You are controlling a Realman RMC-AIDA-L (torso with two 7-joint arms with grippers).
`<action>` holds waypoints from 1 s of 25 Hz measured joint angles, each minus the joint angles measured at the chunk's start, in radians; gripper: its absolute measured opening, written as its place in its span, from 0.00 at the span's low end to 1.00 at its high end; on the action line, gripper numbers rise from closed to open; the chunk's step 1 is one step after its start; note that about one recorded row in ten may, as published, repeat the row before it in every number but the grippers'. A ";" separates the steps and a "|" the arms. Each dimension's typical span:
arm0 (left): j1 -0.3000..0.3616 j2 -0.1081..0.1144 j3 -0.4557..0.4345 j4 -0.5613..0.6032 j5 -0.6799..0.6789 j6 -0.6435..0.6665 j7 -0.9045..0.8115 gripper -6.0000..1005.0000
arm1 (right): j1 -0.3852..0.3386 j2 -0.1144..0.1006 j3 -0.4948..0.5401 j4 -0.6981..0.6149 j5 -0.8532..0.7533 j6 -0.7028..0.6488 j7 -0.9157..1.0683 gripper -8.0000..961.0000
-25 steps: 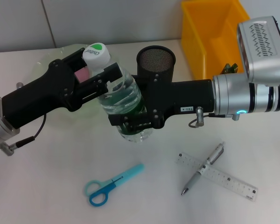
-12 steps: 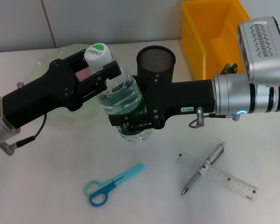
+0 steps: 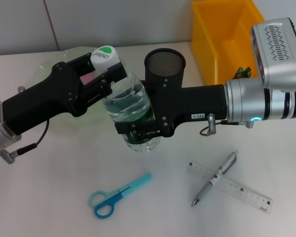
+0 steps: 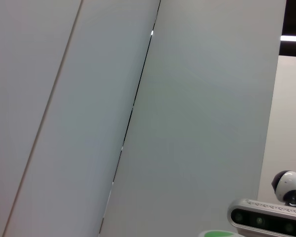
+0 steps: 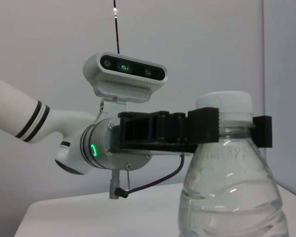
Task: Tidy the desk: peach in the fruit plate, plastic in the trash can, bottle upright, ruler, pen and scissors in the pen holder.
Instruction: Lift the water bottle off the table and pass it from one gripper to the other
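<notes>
Now both grippers clamp bottle: left gripper neck, right gripper base

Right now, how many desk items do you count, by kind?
Bottle: 1, held by left gripper and right gripper
Scissors: 1
Pen: 1
Ruler: 1
Pen holder: 1
Yellow bin: 1
Fruit plate: 1
Total: 7
</notes>
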 joint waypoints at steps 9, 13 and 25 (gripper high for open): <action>-0.001 0.002 0.001 0.000 0.003 -0.001 -0.002 0.43 | 0.004 -0.001 -0.028 -0.012 0.000 -0.006 0.026 0.80; -0.002 0.002 0.001 0.002 0.004 -0.004 -0.002 0.43 | 0.012 -0.002 -0.051 -0.015 0.001 0.015 0.040 0.80; -0.004 0.002 0.000 0.007 -0.001 -0.001 -0.003 0.43 | 0.011 -0.001 -0.053 -0.025 0.003 0.040 0.045 0.80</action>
